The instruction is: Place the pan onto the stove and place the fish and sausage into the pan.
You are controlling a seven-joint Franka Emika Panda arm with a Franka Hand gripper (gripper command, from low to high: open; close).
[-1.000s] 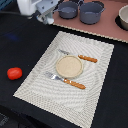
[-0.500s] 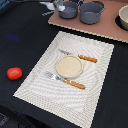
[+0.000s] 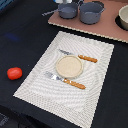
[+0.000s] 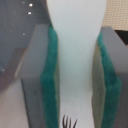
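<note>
In the wrist view my gripper [image 4: 75,87] is shut on the fish [image 4: 76,30], a white elongated piece with dark marks at one end, clamped between the green pads [image 4: 50,85]. In the exterior view the blue-grey pan [image 3: 67,10] sits on the pinkish-brown stove [image 3: 100,29], its thin handle pointing to the exterior view's left. The red tomato [image 3: 14,73] lies on the dark table at the exterior view's left. Only a pale bit of the held fish shows at the top edge above the pan.
A larger grey pot [image 3: 92,12] stands beside the pan on the stove, and a white bowl [image 3: 123,17] sits at the right edge. A pale striped placemat [image 3: 35,80] holds a round plate [image 3: 69,66], a knife [image 3: 80,57] and a fork [image 3: 67,81].
The arm has moved toward the exterior view's right along the far edge, from beside the stove to above the pan, and is now almost out of frame.
</note>
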